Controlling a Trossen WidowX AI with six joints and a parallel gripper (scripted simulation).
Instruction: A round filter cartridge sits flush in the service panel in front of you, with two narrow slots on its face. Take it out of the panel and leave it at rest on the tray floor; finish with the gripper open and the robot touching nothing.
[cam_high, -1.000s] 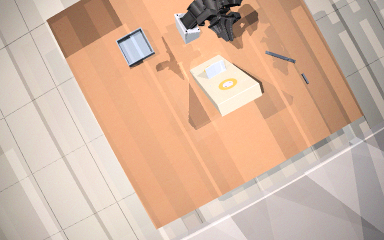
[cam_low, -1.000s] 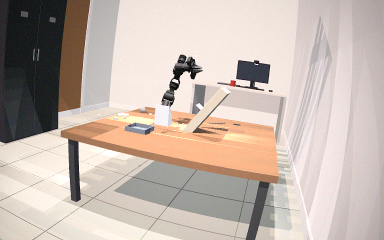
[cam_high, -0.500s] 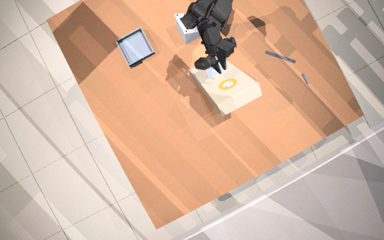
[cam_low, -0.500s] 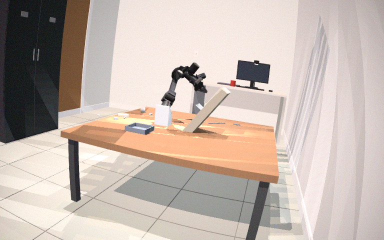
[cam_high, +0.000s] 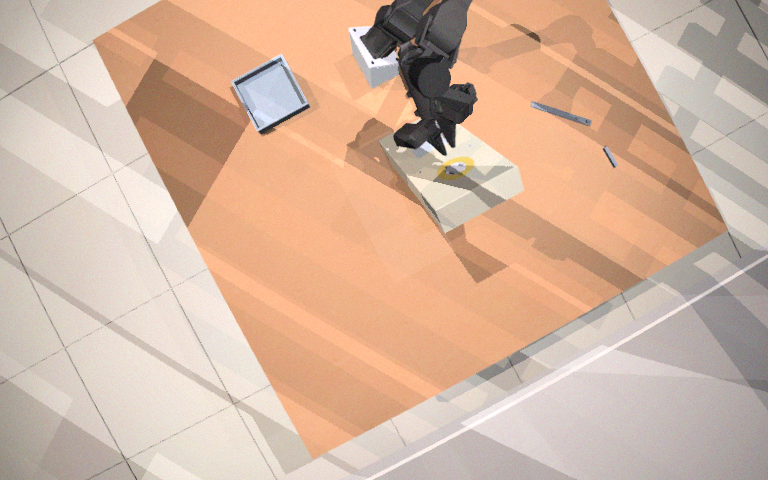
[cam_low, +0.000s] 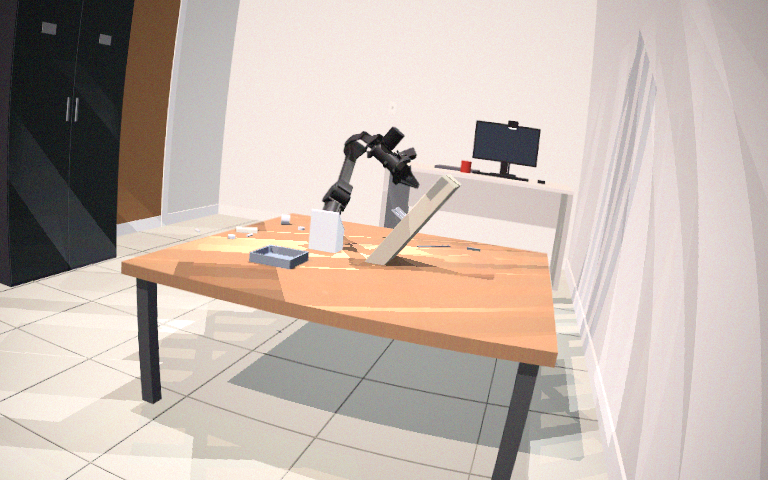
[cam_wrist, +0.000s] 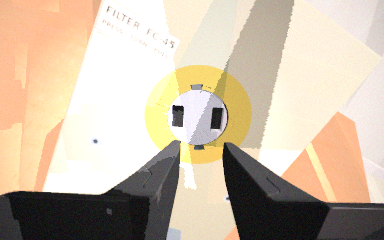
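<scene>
A round white filter cartridge (cam_wrist: 198, 117) sits flush in a sloping cream service panel (cam_high: 481, 169), ringed by a yellow band (cam_wrist: 235, 107). Two narrow dark slots (cam_wrist: 177, 116) stand side by side on its face, and a printed label (cam_wrist: 140, 37) lies above and to the left. The panel leans near the middle of the orange worktop (cam_high: 351, 294), toward the far edge.

The jaws hang just in front of the cartridge, partly closed, with nothing between them. The two dark fingertips point at the lower rim of the cartridge, below the slots and apart from it.

A shallow grey tray (cam_high: 270, 93) rests well apart, toward the far left corner. Two thin grey bars (cam_high: 560, 113) lie toward the right edge.

Likely risks: the tips sit lower than the slots, so pushing straight in could strike the cartridge rim or yellow band instead of entering. The gap between tips looks close to the slot spacing, yet a slight mismatch could jam one tip. Pulling without turning may leave the cartridge locked.
</scene>
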